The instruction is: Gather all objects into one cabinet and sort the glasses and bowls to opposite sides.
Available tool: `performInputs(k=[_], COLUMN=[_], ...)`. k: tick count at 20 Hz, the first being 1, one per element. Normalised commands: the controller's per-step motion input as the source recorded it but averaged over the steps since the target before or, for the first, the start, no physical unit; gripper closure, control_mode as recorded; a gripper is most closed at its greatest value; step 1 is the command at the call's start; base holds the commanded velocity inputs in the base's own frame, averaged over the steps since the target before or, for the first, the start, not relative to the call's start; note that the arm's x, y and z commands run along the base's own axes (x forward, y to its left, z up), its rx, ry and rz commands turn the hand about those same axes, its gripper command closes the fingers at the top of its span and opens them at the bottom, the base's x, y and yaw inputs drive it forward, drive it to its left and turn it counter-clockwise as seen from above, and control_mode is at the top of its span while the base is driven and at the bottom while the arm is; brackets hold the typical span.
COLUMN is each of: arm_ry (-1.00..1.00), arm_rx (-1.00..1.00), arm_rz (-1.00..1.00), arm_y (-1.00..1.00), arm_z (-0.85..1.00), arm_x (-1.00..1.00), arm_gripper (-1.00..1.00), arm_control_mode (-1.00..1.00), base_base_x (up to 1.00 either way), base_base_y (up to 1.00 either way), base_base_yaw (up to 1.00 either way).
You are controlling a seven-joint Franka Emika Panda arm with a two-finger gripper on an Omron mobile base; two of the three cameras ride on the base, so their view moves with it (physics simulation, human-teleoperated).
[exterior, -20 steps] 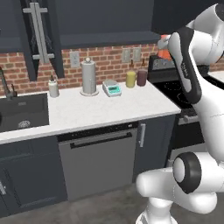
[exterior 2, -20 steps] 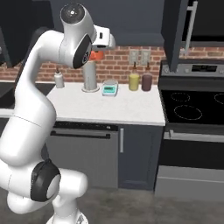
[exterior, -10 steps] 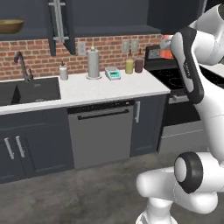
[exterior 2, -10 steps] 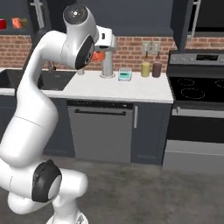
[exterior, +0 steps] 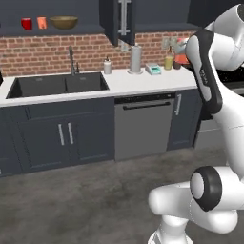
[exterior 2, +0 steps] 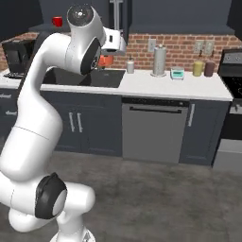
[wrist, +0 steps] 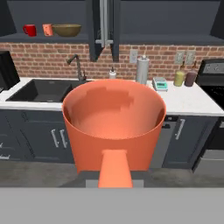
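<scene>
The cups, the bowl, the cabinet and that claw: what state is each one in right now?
Salmon-orange cup: upright, held in the gripper.
Gripper: shut on that cup, raised well above counter height.
Red cup: upright on the cabinet shelf, leftmost.
Second salmon-orange cup: upright, between red cup and bowl.
Brown bowl: upright on the shelf, right of both cups.
Cabinet door: open.

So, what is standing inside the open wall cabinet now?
On its bottom ledge: a red cup, a salmon-orange cup and the brown bowl. The open door hides anything further right.
</scene>
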Motion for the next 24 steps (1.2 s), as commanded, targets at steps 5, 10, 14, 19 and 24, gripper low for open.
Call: performInputs(k=[5, 10, 14, 19, 24], arm_ry=[0.00, 0.00, 0.00, 0.00, 0.00], arm_rx=[0.00, 0.00, 0.00, 0.00, 0.00], arm_rz=[0.00, 0.00, 0.00, 0.00, 0.00], arm_y=[0.00, 0.00, 0.00, 0.00, 0.00], arm_z=[0.00, 0.00, 0.00, 0.00, 0.00], arm_x=[0.00, 0.00, 0.00, 0.00, 0.00], arm_gripper=[1.00, 1.00, 1.00, 1.00, 1.00], arm_control_mode=[1.00, 1.00, 1.00, 1.00, 1.00], base_base_x=[-0.22, 0.75, 1.00, 1.00, 1.00], base_base_y=[1.00, 1.00, 1.00, 1.00, 0.70], base_base_yaw=[0.02, 0.00, 0.00, 0.00, 0.09])
